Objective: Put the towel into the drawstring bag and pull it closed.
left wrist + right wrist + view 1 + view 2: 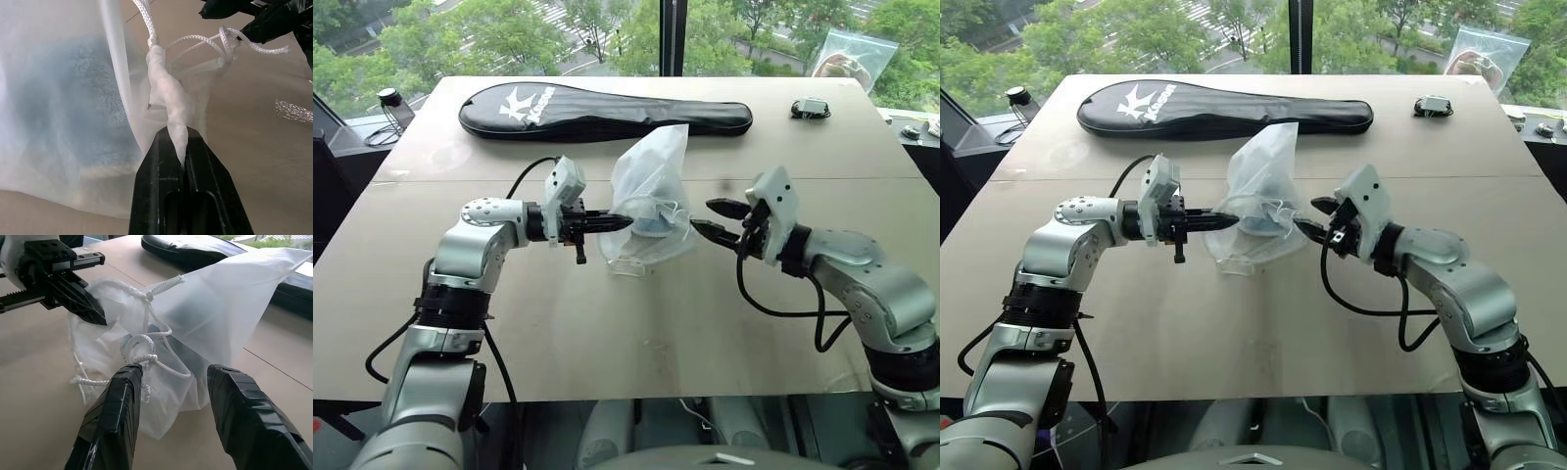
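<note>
We found the drawstring bag [649, 201] held up just above the middle of the table [607, 323], between the two arms, its translucent white body crinkled and one corner standing up toward the far side. Inside it sat the towel [73, 103], a light-blue fluffy mass showing through the thin wall low in the pouch. The left gripper [619, 223] was fully closed, its black fingers pinching a twisted bunch of the bag's mouth fabric, with the white cords [146, 340] emerging beside that pinch. The right gripper [715, 219] stood partly open on the other side of the bag; we saw a knotted loop of cord lying against the tip of one of its fingers [120, 396], but the other finger was apart from it, so the cord was touched rather than clamped. Farther back on the table lay a long black racket case [607, 111], and at the far right corner a clear zip bag [850, 57] with brownish contents.
</note>
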`<move>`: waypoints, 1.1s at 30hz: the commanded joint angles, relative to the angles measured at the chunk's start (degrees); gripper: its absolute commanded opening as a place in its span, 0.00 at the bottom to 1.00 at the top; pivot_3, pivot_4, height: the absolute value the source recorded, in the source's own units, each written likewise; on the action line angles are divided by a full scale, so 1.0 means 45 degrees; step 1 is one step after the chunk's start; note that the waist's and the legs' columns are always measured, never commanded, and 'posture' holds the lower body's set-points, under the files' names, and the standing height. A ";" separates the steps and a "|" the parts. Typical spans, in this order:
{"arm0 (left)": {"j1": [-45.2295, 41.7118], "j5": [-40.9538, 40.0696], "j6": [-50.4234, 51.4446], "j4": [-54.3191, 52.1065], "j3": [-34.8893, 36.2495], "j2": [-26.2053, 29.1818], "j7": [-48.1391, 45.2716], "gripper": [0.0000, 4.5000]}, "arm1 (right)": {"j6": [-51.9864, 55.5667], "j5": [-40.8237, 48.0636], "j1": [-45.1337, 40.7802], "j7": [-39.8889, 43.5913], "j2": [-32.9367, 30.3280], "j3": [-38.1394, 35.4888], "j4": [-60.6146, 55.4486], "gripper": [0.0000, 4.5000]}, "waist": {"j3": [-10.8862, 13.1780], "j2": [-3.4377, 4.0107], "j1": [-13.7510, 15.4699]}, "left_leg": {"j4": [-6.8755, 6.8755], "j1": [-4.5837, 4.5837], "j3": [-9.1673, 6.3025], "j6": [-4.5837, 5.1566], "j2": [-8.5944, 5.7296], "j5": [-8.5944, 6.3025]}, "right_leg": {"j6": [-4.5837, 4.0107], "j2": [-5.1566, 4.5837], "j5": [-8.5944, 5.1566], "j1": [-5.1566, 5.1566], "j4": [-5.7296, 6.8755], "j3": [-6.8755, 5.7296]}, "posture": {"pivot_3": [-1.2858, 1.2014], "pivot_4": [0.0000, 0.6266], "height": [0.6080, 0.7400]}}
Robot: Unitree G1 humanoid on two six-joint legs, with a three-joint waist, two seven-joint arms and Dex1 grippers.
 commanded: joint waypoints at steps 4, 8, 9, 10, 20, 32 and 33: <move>-0.0121 -0.0066 -0.0036 -0.0359 0.0105 0.0068 -0.0070 0.00 | -0.0092 0.0415 -0.0116 0.0591 -0.0761 -0.0152 -0.0699 0.51 | 0.0000 0.0000 0.0004 | 0.0000 0.0000 0.0000 0.0000 0.0000 0.0000 | 0.0000 0.0001 0.0000 0.0000 0.0001 -0.0001 | 0.52 0.24 1.00; -0.0156 -0.0080 0.0010 -0.0393 0.0131 0.0073 -0.0045 0.00 | -0.0224 0.0166 0.0824 0.1798 -0.2682 -0.0072 -0.1123 0.51 | 0.0000 -0.0001 0.0072 | 0.0002 -0.0007 -0.0004 0.0001 -0.0002 -0.0001 | 0.0001 -0.0003 -0.0001 0.0001 -0.0003 -0.0007 | 0.52 0.24 1.00; -0.0147 -0.0078 0.0014 -0.0421 0.0126 0.0080 -0.0051 0.00 | -0.0307 0.0223 0.0966 0.1922 -0.2892 -0.0161 -0.1167 0.51 | -0.0001 -0.0004 0.0076 | 0.0002 -0.0011 -0.0007 0.0002 -0.0003 -0.0002 | 0.0001 -0.0004 -0.0001 0.0002 -0.0008 -0.0013 | 0.52 0.24 1.00; -0.0135 -0.0084 0.0026 -0.0453 0.0120 0.0086 -0.0054 0.00 | -0.0404 0.0354 0.1006 0.1952 -0.2908 -0.0259 -0.1188 0.51 | -0.0001 -0.0004 0.0067 | 0.0003 -0.0011 -0.0006 0.0003 -0.0004 -0.0002 | 0.0002 -0.0005 -0.0001 0.0004 -0.0010 -0.0013 | 0.52 0.24 1.00; -0.0241 -0.0122 0.0159 -0.0623 0.0118 0.0049 0.0029 0.00 | -0.1053 -0.0338 0.0200 0.0811 -0.1159 0.0888 -0.0571 0.51 | -0.0001 -0.0004 0.0008 | 0.0010 0.0006 0.0008 0.0003 0.0018 -0.0002 | 0.0002 0.0012 -0.0001 0.0004 0.0005 0.0001 | 0.52 0.24 1.00; -0.0246 -0.0143 0.0266 -0.0793 0.0175 0.0059 0.0108 0.00 | -0.1209 -0.1384 -0.0153 0.0322 -0.0577 0.1313 0.0145 0.51 | -0.0001 -0.0004 0.0005 | 0.0012 0.0001 0.0007 0.0003 0.0012 -0.0002 | 0.0001 0.0005 0.0000 0.0003 0.0005 0.0001 | 0.52 0.24 1.00; -0.0243 -0.0142 0.0279 -0.0820 0.0178 0.0054 0.0115 0.00 | -0.1187 -0.1481 -0.0224 0.0265 -0.0605 0.1291 0.0173 0.51 | -0.0001 -0.0004 0.0006 | 0.0012 0.0001 0.0007 0.0003 0.0012 -0.0002 | 0.0001 0.0004 0.0000 0.0002 0.0005 0.0001 | 0.52 0.24 1.00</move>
